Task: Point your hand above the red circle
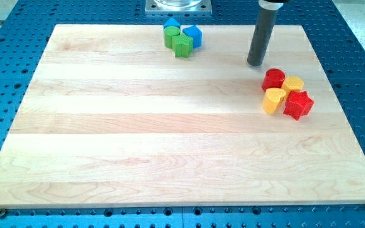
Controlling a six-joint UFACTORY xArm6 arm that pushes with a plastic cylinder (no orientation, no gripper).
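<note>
**Tip closing on the red circle, nearly there**

My tip (pixel 255 63) is down on the wooden worktop (pixel 138 126), on the right side toward the far edge. The red circle (pixel 274 79) sits just to the right of it and a shade nearer, close but with a sliver of bare wood between them. So the job looks almost done: I judge only a short shift right is left to stand directly on the far side of that block.

Crowding the circle are a yellow block (pixel 293 84), a yellow heart (pixel 272 100) and a red star (pixel 298 105), all bunched together. Far off left, a blue and green cluster (pixel 182 37) is out of play.

As for a pincer: there isn't one, just a plain rod, holding nothing, touching no block.
</note>
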